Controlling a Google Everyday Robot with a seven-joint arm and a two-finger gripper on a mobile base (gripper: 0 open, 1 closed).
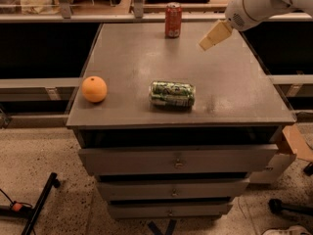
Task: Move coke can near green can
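The red coke can stands upright at the far edge of the grey cabinet top. The green can lies on its side near the front middle of the top. My gripper hangs above the far right part of the top, to the right of the coke can and apart from it, with nothing in it. The white arm comes in from the upper right.
A round orange fruit sits near the front left corner of the top. The cabinet has drawers below. A cardboard piece lies at the right. Black tripod legs lie on the floor at the left.
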